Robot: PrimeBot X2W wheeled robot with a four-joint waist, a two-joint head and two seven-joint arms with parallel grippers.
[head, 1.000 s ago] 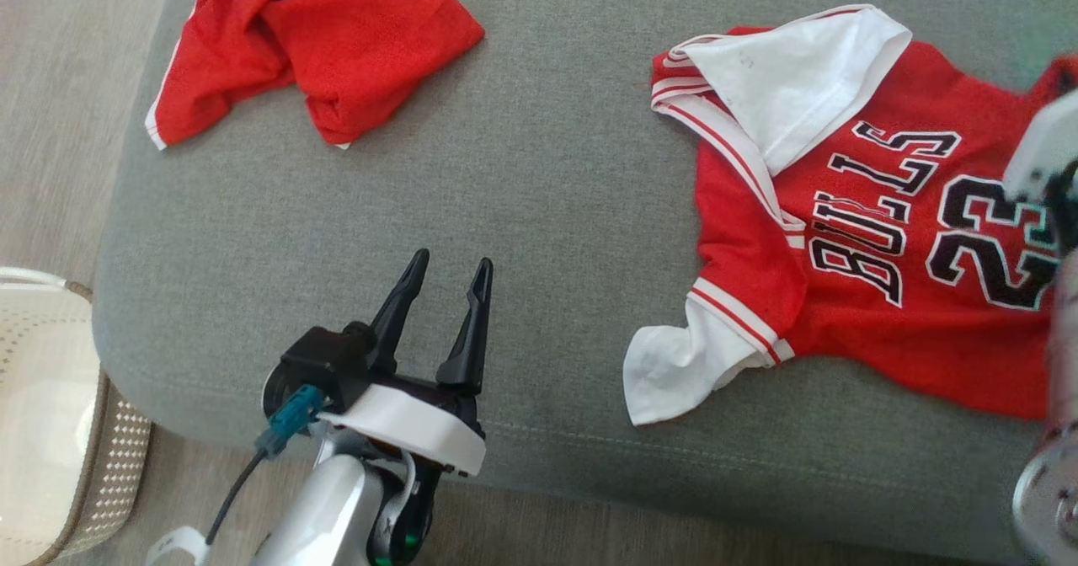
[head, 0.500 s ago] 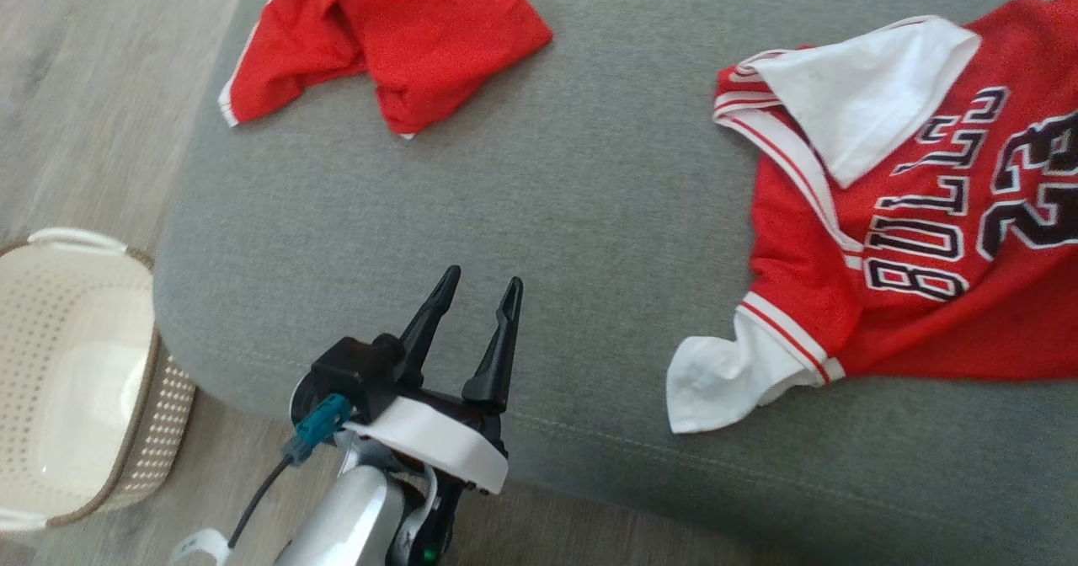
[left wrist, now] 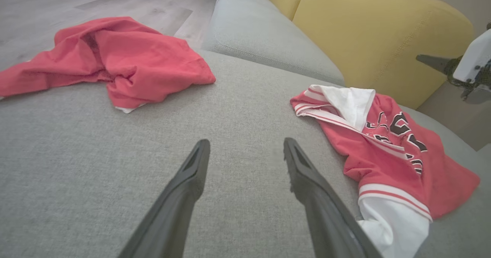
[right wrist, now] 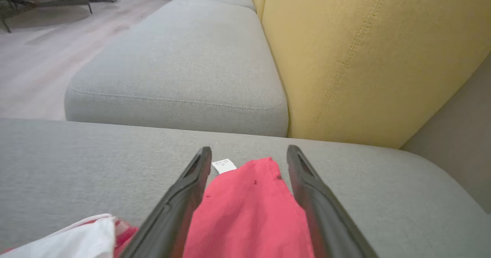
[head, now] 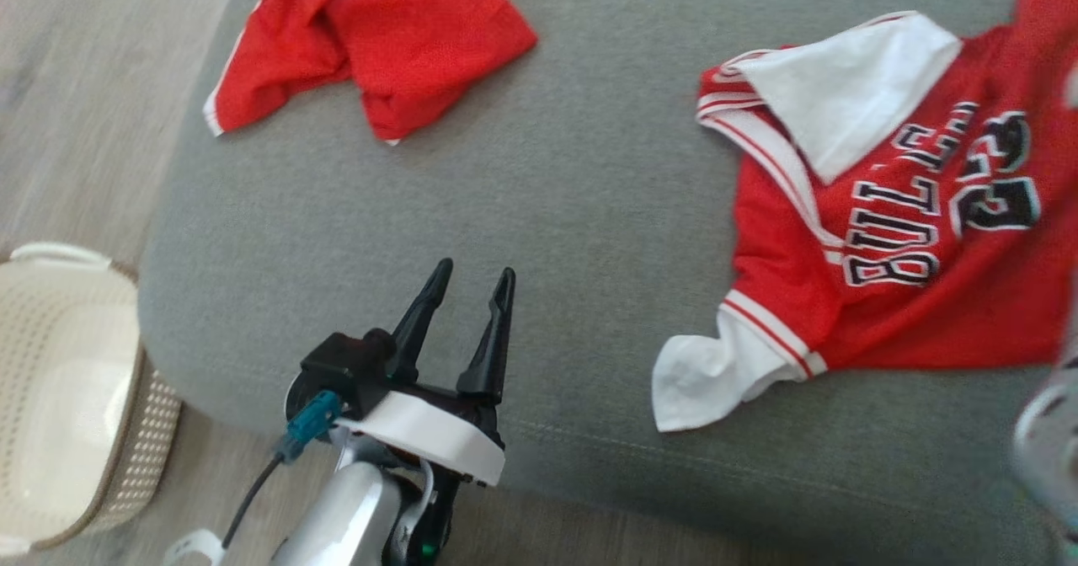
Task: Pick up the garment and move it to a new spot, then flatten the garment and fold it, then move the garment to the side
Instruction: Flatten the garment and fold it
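The garment (head: pixel 893 237) is a red jersey with black lettering and white sleeves. It lies rumpled on the right of the grey cushion (head: pixel 539 187), one white sleeve folded over its chest. My left gripper (head: pixel 473 269) hovers open near the cushion's front edge, well left of the jersey (left wrist: pixel 383 146), with nothing between its fingers (left wrist: pixel 246 142). My right gripper (right wrist: pixel 249 148) stands open over the jersey's far red hem (right wrist: pixel 249 212). The cloth lies loose between the spread fingers, beside a small white label (right wrist: pixel 224 166).
A second red garment (head: pixel 370 35) lies crumpled at the cushion's far left corner. A pale perforated basket (head: pixel 59 397) stands on the wood floor at the left. A yellow backrest (right wrist: pixel 364 58) rises behind the cushion, with another grey seat (right wrist: pixel 184 70) beyond.
The head camera has swung, shifting the whole picture. The jersey's numbered side looks more bunched than a second ago. The left gripper has kept its pose.
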